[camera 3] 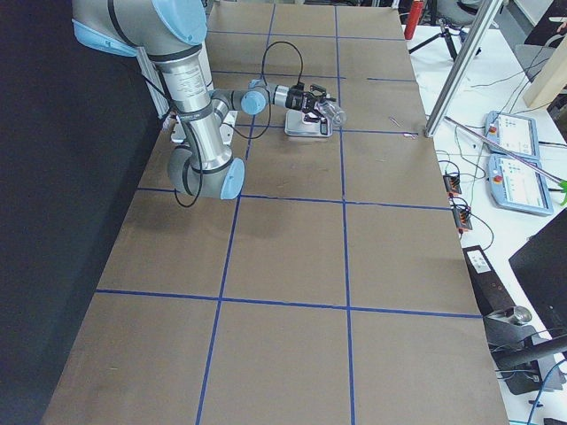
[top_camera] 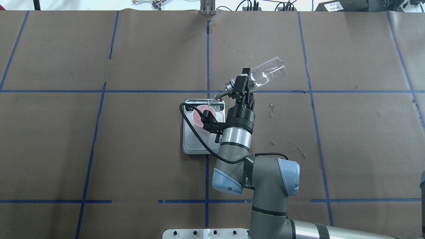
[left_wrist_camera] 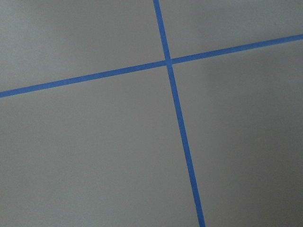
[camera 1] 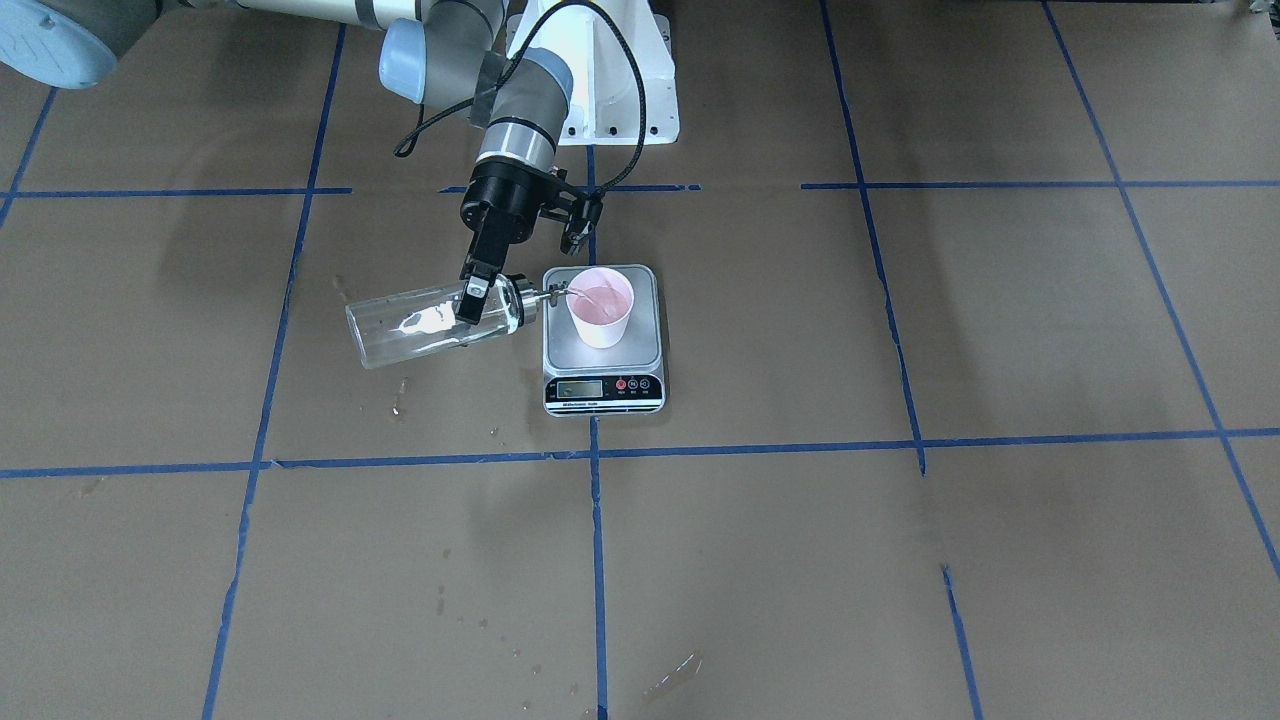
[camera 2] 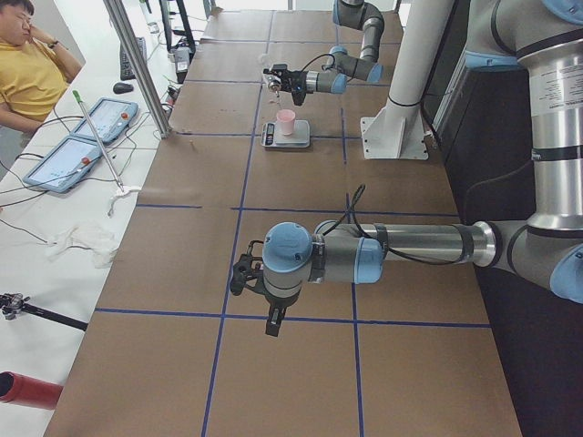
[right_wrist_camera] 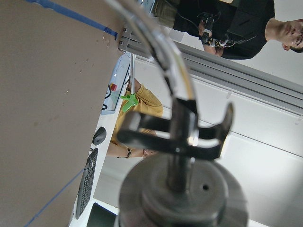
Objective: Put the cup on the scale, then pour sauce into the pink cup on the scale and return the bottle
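Note:
My right gripper [camera 1: 478, 295] is shut on the clear glass bottle [camera 1: 420, 325] near its silver cap and holds it tilted almost level. The spout [camera 1: 555, 293] reaches over the rim of the pink cup [camera 1: 602, 305], and a thin clear stream runs into it. The cup stands upright on the steel plate of the scale [camera 1: 605, 390]. In the overhead view the bottle [top_camera: 267, 73] points toward the scale [top_camera: 196, 144], and the wrist camera partly hides the cup [top_camera: 197, 118]. My left gripper [camera 2: 244, 275] hangs over bare table far from the scale; I cannot tell if it is open.
Water drops lie on the brown paper beside the scale [camera 1: 400, 400] and further right in the overhead view [top_camera: 272, 107]. The robot's white base [camera 1: 600, 90] stands just behind the scale. An operator [camera 2: 27, 73], tablets [camera 2: 91, 118] and an aluminium post [camera 2: 137, 64] line the table's far side.

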Tool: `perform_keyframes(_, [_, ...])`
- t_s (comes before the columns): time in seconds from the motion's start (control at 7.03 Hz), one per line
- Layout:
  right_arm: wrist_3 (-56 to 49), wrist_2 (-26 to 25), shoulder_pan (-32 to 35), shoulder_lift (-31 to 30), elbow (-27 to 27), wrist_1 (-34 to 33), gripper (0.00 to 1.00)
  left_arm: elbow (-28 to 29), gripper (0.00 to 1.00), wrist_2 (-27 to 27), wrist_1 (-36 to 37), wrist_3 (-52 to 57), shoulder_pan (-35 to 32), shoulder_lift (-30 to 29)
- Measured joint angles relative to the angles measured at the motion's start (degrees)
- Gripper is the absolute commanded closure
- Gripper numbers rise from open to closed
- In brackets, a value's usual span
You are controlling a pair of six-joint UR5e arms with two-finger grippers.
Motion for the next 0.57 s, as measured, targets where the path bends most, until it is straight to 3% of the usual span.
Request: perform_keyframes(0.57, [-1.48,-1.14,-0.10,-0.38,0.01,0.00,1.00,-0.03,0.00,-0.08,0.02,0.00,0.00,-0.01])
